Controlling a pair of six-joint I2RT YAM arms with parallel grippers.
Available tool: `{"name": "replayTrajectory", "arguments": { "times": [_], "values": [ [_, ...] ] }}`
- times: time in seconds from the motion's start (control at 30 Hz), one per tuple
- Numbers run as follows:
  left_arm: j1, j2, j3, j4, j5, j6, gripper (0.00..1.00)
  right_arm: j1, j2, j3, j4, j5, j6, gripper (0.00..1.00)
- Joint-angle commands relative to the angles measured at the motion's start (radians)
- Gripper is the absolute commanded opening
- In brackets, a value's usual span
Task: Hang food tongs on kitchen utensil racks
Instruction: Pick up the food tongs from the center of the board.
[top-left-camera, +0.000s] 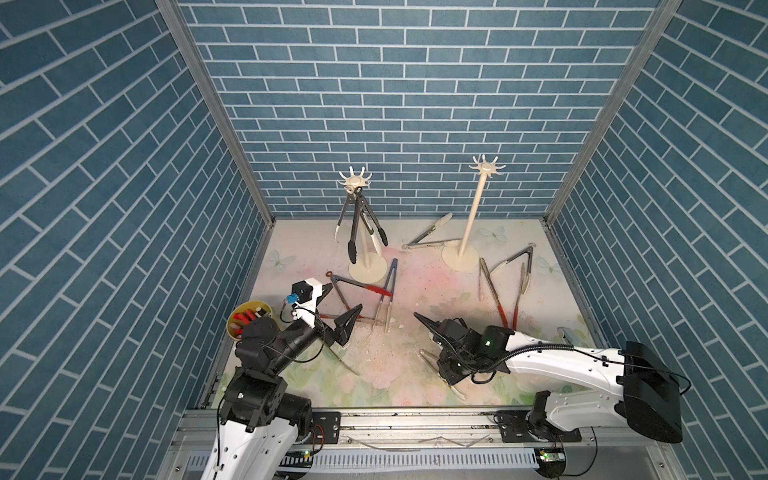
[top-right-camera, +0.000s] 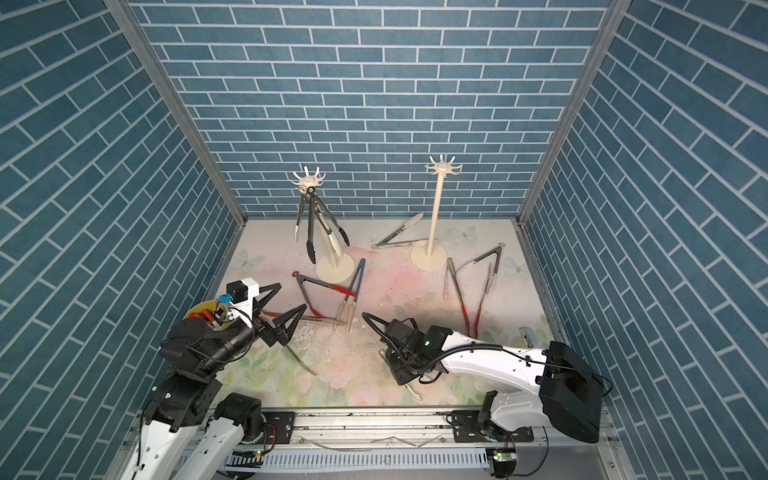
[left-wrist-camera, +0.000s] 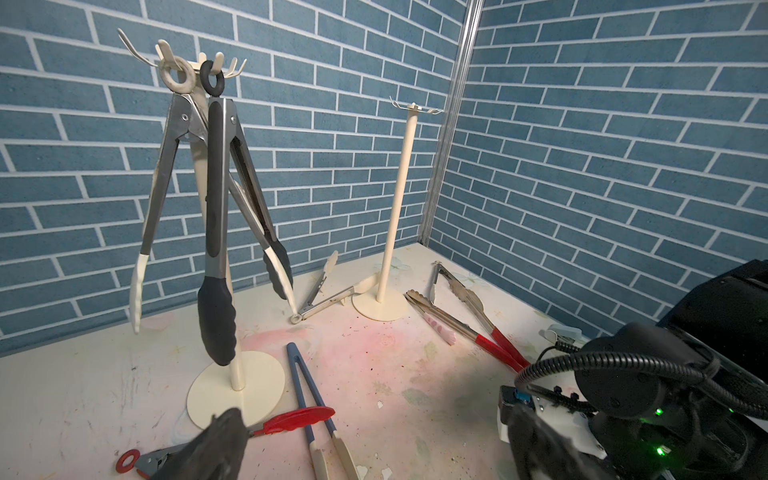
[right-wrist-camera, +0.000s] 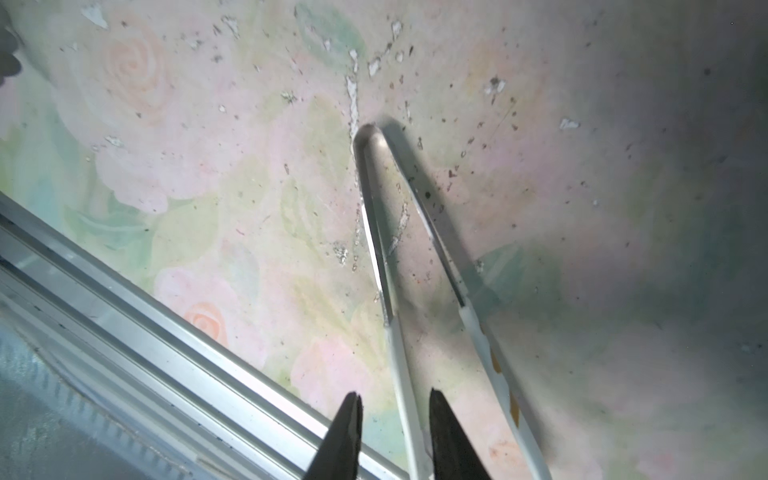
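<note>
At the far left edge of the flowered table (top-left-camera: 386, 386), a yellow bowl (top-left-camera: 231, 328) sits tucked into the corner, out of the way of the work. Just beside it the left gripper (top-left-camera: 346, 295) hovers with its jaws spread wide and nothing between them. It is held still and level, well above the table, facing the racks. Next comes the left rack (top-left-camera: 357, 181), where two tongs (top-left-camera: 354, 232) already hang by their end rings from neighbouring hooks, arms splayed downward. Near its base lie the blue-handled tongs (top-left-camera: 392, 274), crossing the red-tipped pair. Toward the front edge, the right gripper (right-wrist-camera: 395, 399) is low over the white-tipped tongs (right-wrist-camera: 376, 249), which lie flat with the V open. Its jaws stand narrowly apart, straddling one arm of the V without visibly pressing on it, a placement that suits pinching a single slim arm rather than the whole spread. Farther right, the right rack (top-left-camera: 473, 208) stands with bare hooks, so it looks the likely home for this pair. Cream-tipped tongs (top-left-camera: 424, 237) rest beside its base and red-handled tongs (top-left-camera: 516, 309) lie to its right, not yet hung.
</note>
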Motion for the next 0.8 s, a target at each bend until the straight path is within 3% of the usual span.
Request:
{"name": "replayTrajectory", "arguments": {
  "times": [0.0, 0.77],
  "values": [
    [-0.008, 0.002, 0.024, -0.008, -0.007, 0.011, 0.99, 0.019, 0.017, -0.023, 0.012, 0.031, 0.066, 0.29],
    [-0.009, -0.002, 0.026, -0.013, -0.014, 0.012, 0.99, 0.055, 0.096, -0.071, 0.09, 0.043, 0.086, 0.17]
  ]
}}
